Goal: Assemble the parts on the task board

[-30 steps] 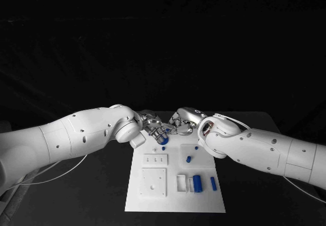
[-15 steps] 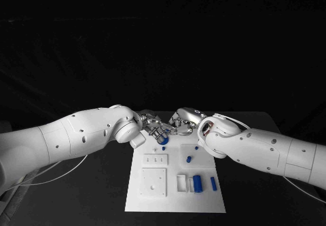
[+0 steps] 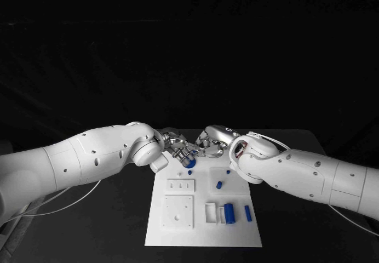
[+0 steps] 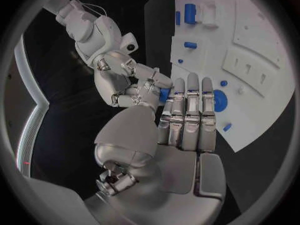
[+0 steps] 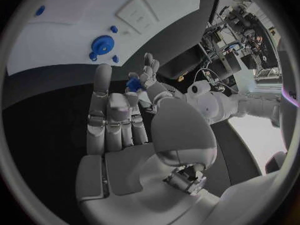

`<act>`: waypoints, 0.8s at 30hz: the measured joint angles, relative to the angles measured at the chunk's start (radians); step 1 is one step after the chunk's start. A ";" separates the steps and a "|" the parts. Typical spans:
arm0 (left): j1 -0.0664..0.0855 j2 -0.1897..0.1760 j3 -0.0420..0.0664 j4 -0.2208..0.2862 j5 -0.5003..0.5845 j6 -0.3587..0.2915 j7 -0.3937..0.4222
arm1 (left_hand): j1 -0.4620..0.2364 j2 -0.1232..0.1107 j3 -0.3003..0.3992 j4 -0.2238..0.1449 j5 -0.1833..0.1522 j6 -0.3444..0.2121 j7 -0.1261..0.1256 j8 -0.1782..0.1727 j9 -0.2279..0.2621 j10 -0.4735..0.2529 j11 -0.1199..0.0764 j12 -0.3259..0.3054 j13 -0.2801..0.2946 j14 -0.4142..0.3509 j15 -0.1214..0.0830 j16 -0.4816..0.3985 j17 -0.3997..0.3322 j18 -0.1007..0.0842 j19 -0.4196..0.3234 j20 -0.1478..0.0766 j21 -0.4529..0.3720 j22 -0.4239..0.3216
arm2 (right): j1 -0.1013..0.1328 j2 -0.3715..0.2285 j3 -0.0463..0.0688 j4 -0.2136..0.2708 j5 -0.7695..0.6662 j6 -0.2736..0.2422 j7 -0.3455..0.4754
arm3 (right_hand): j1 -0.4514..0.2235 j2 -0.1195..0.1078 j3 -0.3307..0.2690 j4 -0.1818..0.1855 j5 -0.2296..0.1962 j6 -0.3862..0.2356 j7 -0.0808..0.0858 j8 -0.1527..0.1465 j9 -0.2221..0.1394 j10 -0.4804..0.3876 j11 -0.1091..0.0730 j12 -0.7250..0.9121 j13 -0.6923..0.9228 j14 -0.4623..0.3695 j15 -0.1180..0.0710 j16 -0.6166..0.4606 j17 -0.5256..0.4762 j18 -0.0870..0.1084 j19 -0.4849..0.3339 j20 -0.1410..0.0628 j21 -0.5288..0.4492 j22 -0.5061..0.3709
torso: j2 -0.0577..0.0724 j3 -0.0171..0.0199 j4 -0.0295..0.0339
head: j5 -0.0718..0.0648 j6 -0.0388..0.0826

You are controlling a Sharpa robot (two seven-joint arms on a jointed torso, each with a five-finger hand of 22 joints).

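Fingers (image 5: 142,77) of both hands meet at the far end of the task board (image 3: 203,233), pinching a small blue part (image 5: 134,83) between them. In the right wrist view the part sits at the fingertips where the left hand (image 3: 178,149) and right hand (image 3: 212,140) touch; which hand carries the load, can't tell. Looks like a hand-to-hand transfer or regrasp to reorient the piece before insertion, done above the board's far edge rather than on it. Left hand's other fingers (image 4: 189,107) lie straight and together over the board; right hand's outermost finger is extended, the others bent, holding nothing else. Just under the hands a blue gear (image 5: 102,45) sits seated on the board with small blue pegs (image 5: 114,29) around it. Nearer the robot: a blue cylinder (image 3: 230,212) beside the white open boxes, a slimmer blue bar (image 3: 248,213) beside it, two small blue pieces (image 3: 220,182) mid-board. Board lies on the black bench (image 3: 292,230), long axis away from the robot.
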 measured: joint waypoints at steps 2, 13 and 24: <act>0.000 -0.001 0.000 0.000 0.000 0.000 0.000 | 0.000 0.000 -0.004 -0.004 0.000 0.007 0.002 0.000 0.000 0.005 -0.005 0.000 0.000 0.000 0.000 0.003 0.002 0.000 0.000 0.000 0.000 0.000 | 0.000 0.000 0.000 0.000 0.000 0.000 0.000 | 0.000 0.000 0.000 0.000 -0.001 0.000 0.000 0.000 0.000 0.000 0.000 0.000 0.000 0.000 0.000 0.000 0.000 0.000 0.000 0.000 0.000 0.000 | 0.000 0.0001 0.0001 | 0.000 0.000; 0.001 -0.002 0.000 0.001 0.000 0.000 0.002 | 0.031 0.004 0.048 -0.062 -0.008 0.025 0.010 -0.002 0.001 0.051 -0.016 0.000 0.000 0.015 -0.015 0.018 0.010 0.000 -0.003 -0.011 0.012 0.011 | -0.001 -0.001 -0.001 0.000 -0.001 0.005 0.000 | -0.006 -0.006 0.000 0.000 -0.001 0.000 0.000 0.000 0.000 0.000 0.000 0.000 0.000 0.000 0.000 0.000 0.000 0.000 0.000 0.000 0.000 -0.001 | 0.000 0.0004 0.0004 | 0.000 -0.002; 0.000 -0.005 -0.002 -0.002 -0.002 -0.001 0.003 | -0.034 -0.029 0.024 -0.026 -0.008 0.059 -0.017 0.006 0.001 0.065 -0.023 0.000 0.000 0.018 -0.018 0.019 0.012 0.000 -0.003 -0.011 0.012 0.011 | -0.001 -0.001 0.000 0.000 -0.001 0.010 0.000 | -0.003 -0.003 0.000 0.000 -0.001 0.000 0.000 -0.004 0.000 0.000 0.000 0.000 0.000 0.000 0.000 0.000 0.000 0.000 0.000 0.000 0.000 -0.001 | 0.000 0.0006 0.0002 | 0.002 -0.003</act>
